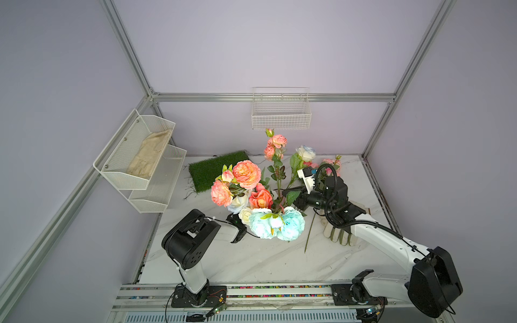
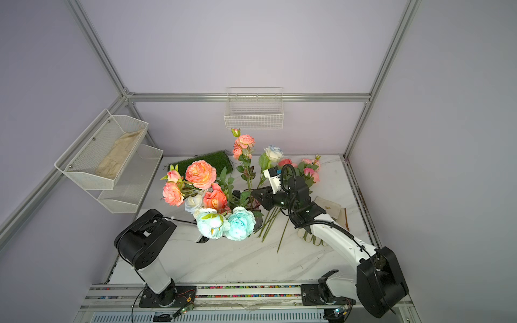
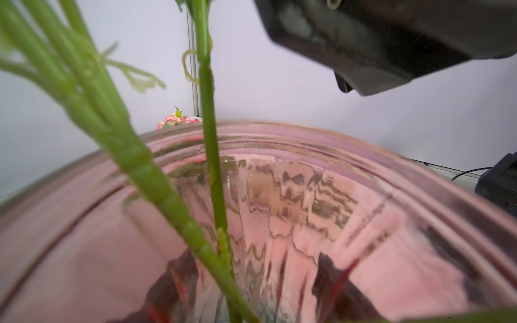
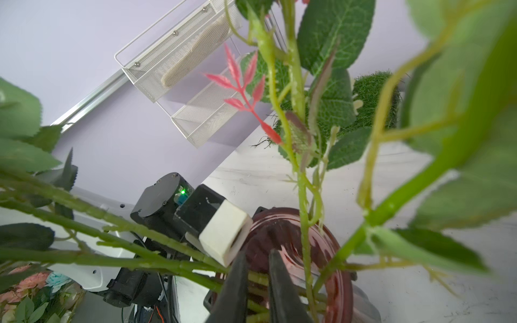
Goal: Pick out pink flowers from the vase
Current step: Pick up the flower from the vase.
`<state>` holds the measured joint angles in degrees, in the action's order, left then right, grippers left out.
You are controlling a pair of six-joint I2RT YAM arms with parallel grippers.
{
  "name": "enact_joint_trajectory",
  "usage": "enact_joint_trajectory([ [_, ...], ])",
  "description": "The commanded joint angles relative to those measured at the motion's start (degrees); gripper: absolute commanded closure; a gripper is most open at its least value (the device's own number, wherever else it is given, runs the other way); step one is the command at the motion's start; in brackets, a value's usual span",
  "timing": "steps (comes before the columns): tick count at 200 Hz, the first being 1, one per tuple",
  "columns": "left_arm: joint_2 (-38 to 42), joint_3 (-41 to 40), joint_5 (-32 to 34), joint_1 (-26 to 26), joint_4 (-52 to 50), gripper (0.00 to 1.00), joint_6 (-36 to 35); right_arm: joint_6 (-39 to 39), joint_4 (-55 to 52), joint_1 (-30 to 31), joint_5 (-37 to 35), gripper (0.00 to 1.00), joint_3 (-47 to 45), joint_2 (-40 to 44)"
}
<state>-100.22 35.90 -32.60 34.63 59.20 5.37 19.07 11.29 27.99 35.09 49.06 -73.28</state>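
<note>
The vase (image 4: 282,216), near the table's (image 1: 251,260) middle, is clamped by the left fingers (image 4: 209,301). Several pink flowers (image 1: 246,174) are seen in it. The right fingers (image 4: 279,285) are held narrowly apart at its mouth.

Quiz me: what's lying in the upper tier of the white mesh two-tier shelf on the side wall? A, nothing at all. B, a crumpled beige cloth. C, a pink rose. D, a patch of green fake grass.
B: in both top views a crumpled beige cloth lies along the upper tier of the white mesh shelf, while the green fake grass patch lies on the white marble table.
</note>
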Motion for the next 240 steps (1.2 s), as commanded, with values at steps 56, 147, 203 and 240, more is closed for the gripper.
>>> enact_joint_trajectory([
  [56, -1.7, -0.8, -0.4, 0.3, -13.5, 1.0, 3.1, -1.9, 1.0, 1.9, -13.3, 0.6, 9.4, -11.7],
  [147, -1.6, -0.6, 0.1, 0.4, -13.9, 1.0, 2.8, -2.1, 3.0, 3.0, -13.1, 0.94, 8.7, -11.5],
  [203, -1.7, -1.2, -0.1, 0.3, -12.6, 1.0, 2.9, -6.6, -0.6, 3.0, -9.0, 0.99, 9.8, -1.6],
  [240, -1.9, -1.5, 0.1, 0.3, -12.1, 1.0, 3.2, -6.9, -1.3, 2.9, -10.1, 1.0, 10.4, 4.7],
])
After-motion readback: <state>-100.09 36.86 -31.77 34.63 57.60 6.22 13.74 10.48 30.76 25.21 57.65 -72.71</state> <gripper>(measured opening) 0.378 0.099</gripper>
